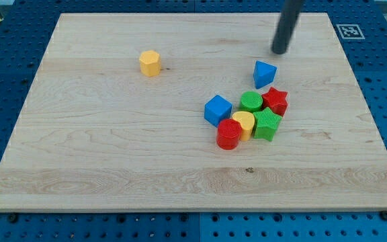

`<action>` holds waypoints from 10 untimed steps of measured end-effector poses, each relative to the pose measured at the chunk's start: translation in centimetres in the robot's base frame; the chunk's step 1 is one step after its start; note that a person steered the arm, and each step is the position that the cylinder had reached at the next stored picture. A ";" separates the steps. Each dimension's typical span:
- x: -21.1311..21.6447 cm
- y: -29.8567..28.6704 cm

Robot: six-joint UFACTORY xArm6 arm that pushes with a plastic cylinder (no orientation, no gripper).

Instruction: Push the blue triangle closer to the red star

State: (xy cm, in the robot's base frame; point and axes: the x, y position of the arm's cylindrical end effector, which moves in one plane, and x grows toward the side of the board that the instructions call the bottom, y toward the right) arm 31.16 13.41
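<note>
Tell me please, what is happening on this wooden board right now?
A robot arm with a dark rod is working on the wooden board. My tip sits just above the blue triangle, toward the view's top, apparently not touching it. The red star lies just below the triangle, at the edge of a cluster of blocks. A yellow block sits alone at the view's upper left.

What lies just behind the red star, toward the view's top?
The blue triangle sits just above the red star, with a sliver of board between. My tip stands beyond it. The green cylinder is beside the star. Nothing looks hidden.
</note>
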 end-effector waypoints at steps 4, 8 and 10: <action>6.5 10.4; 15.3 11.8; 6.4 2.1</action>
